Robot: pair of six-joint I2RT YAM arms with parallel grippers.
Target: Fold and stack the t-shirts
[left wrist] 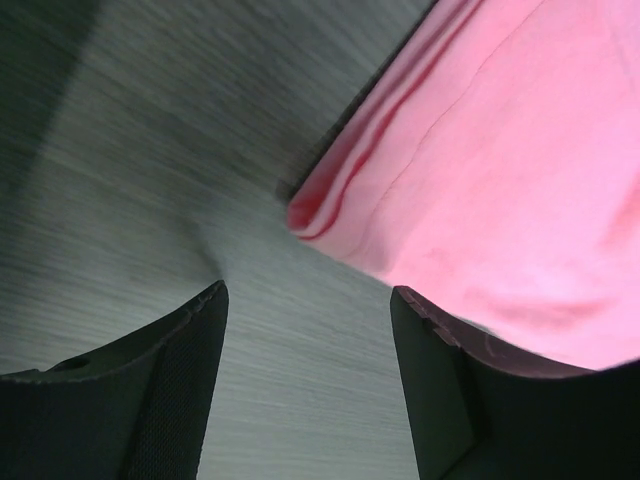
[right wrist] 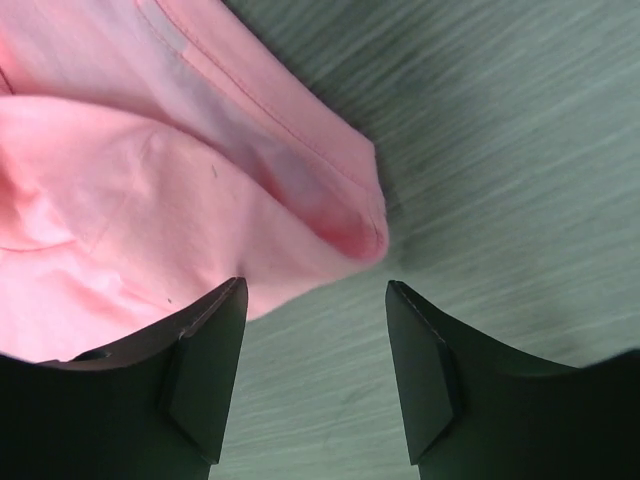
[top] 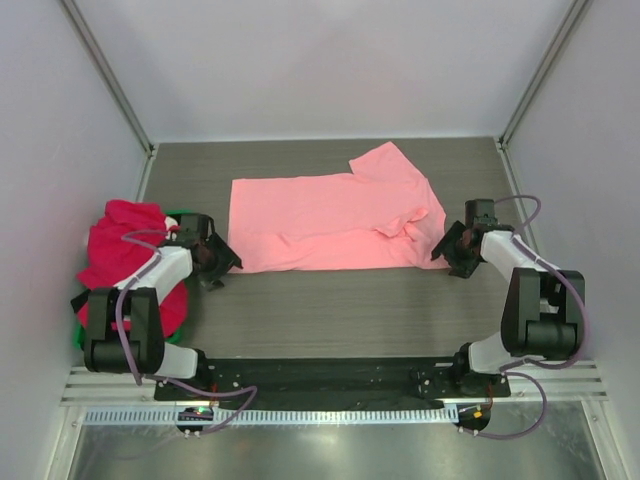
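A light salmon-pink t-shirt (top: 335, 220) lies spread flat across the middle of the table, one sleeve pointing to the far right. My left gripper (top: 222, 262) is open and empty, low over the table just beside the shirt's near-left corner (left wrist: 310, 215). My right gripper (top: 447, 250) is open and empty, low beside the shirt's near-right corner, a folded sleeve edge (right wrist: 345, 225). A pile of crimson t-shirts (top: 125, 255) with a bit of black cloth sits heaped at the left edge.
The crimson pile rests on a green tray (top: 78, 335) beside the left arm. Grey walls close in the table on the left, right and far sides. A black rail (top: 320, 375) runs along the near edge.
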